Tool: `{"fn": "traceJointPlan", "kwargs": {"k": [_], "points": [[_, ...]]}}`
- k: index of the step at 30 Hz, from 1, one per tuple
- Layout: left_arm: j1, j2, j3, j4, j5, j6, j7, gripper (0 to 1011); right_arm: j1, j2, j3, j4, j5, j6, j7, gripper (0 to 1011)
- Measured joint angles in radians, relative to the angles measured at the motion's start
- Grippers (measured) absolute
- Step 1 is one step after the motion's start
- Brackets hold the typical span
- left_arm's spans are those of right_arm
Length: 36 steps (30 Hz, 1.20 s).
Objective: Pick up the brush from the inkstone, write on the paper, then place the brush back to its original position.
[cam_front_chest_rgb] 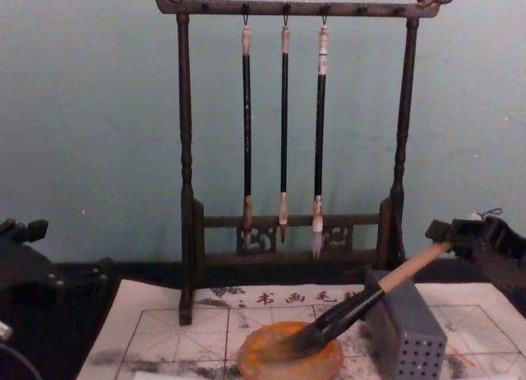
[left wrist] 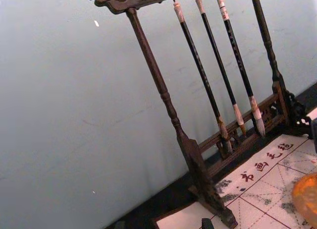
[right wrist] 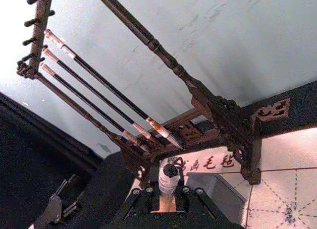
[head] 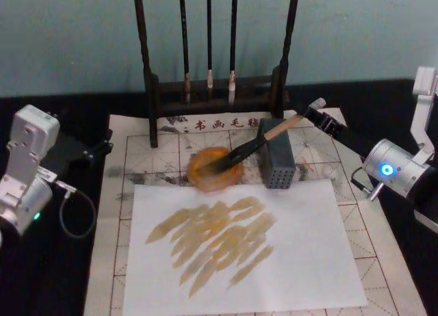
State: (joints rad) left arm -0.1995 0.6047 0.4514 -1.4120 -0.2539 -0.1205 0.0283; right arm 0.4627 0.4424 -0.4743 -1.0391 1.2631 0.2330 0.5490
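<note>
A black desk [head: 41,282] stands against a plain blue-green wall [head: 68,35]. Most of it is covered by a red-gridded felt mat with grey smudges and printed characters along its far edge. The plain white paper [head: 301,261] streaked with amber strokes lies over its near half. A dark wooden brush rack [head: 147,76] with three thin hanging brushes [head: 209,42] stands at the far edge. Just before it sits the inkstone [head: 198,174], with a grey perforated block [head: 277,165] beside it. The brush [head: 263,141] rests its bristles in the inkstone, its handle slanting over the block. The right hand [head: 316,114] is clamped on its upper end. The left hand [head: 99,150] hangs by the mat's left edge; its fingers are apart.
</note>
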Motion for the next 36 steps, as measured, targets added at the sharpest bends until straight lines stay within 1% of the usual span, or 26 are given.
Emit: {"fn": "traceJointPlan", "kwargs": {"k": [9, 11, 14, 15, 16, 17, 18, 21, 22, 23, 24, 27, 28, 30, 31, 33, 35, 36], "points": [[0.000, 0.000, 0.000, 0.000, 0.000, 0.000, 0.000, 1001, 0.001, 0.000, -0.001, 0.001, -0.001, 0.000, 0.001, 189], [0.000, 0.000, 0.000, 0.000, 0.000, 0.000, 0.000, 1001, 0.001, 0.000, -0.001, 0.001, -0.001, 0.000, 0.001, 231], [0.000, 0.000, 0.000, 0.000, 0.000, 0.000, 0.000, 1001, 0.001, 0.000, -0.001, 0.001, -0.002, 0.000, 0.001, 342], [0.000, 0.000, 0.000, 0.000, 0.000, 0.000, 0.000, 1001, 0.001, 0.000, -0.001, 0.001, -0.002, 0.000, 0.001, 361], [0.000, 0.000, 0.000, 0.000, 0.000, 0.000, 0.000, 1001, 0.001, 0.000, -0.001, 0.001, -0.002, 0.000, 0.001, 421], [0.000, 0.000, 0.000, 0.000, 0.000, 0.000, 0.000, 1001, 0.001, 0.000, -0.001, 0.001, -0.002, 0.000, 0.001, 421], [0.000, 0.000, 0.000, 0.000, 0.000, 0.000, 0.000, 1001, 0.001, 0.000, -0.001, 0.001, -0.002, 0.000, 0.001, 460], [0.000, 0.000, 0.000, 0.000, 0.000, 0.000, 0.000, 1001, 0.001, 0.000, -0.001, 0.001, -0.002, 0.000, 0.001, 518], [0.000, 0.000, 0.000, 0.000, 0.000, 0.000, 0.000, 1001, 0.001, 0.000, 0.000, 0.001, -0.002, 0.000, 0.001, 575], [0.000, 0.000, 0.000, 0.000, 0.000, 0.000, 0.000, 1001, 0.001, 0.000, 0.000, 0.001, -0.002, 0.000, 0.001, 602], [0.000, 0.000, 0.000, 0.000, 0.000, 0.000, 0.000, 1001, 0.001, 0.000, 0.000, 0.001, -0.002, 0.000, 0.001, 663], [0.000, 0.000, 0.000, 0.000, 0.000, 0.000, 0.000, 1001, 0.001, 0.000, 0.000, 0.001, -0.002, 0.000, 0.001, 718], [0.000, 0.000, 0.000, 0.000, 0.000, 0.000, 0.000, 1001, 0.001, 0.000, 0.000, 0.001, -0.002, 0.000, 0.001, 772], [0.000, 0.000, 0.000, 0.000, 0.000, 0.000, 0.000, 1001, 0.001, 0.000, 0.000, 0.001, -0.002, 0.000, 0.001, 813], [0.000, 0.000, 0.000, 0.000, 0.000, 0.000, 0.000, 1001, 0.001, 0.000, 0.000, 0.001, -0.002, 0.000, 0.001, 866], [0.000, 0.000, 0.000, 0.000, 0.000, 0.000, 0.000, 1001, 0.001, 0.000, 0.000, 0.001, -0.002, 0.000, 0.001, 900], [0.000, 0.000, 0.000, 0.000, 0.000, 0.000, 0.000, 1001, 0.001, 0.000, 0.000, 0.001, -0.001, 0.000, 0.001, 968], [0.000, 0.000, 0.000, 0.000, 0.000, 0.000, 0.000, 1001, 0.001, 0.000, 0.000, 0.001, -0.001, 0.000, 0.001, 982]]}}
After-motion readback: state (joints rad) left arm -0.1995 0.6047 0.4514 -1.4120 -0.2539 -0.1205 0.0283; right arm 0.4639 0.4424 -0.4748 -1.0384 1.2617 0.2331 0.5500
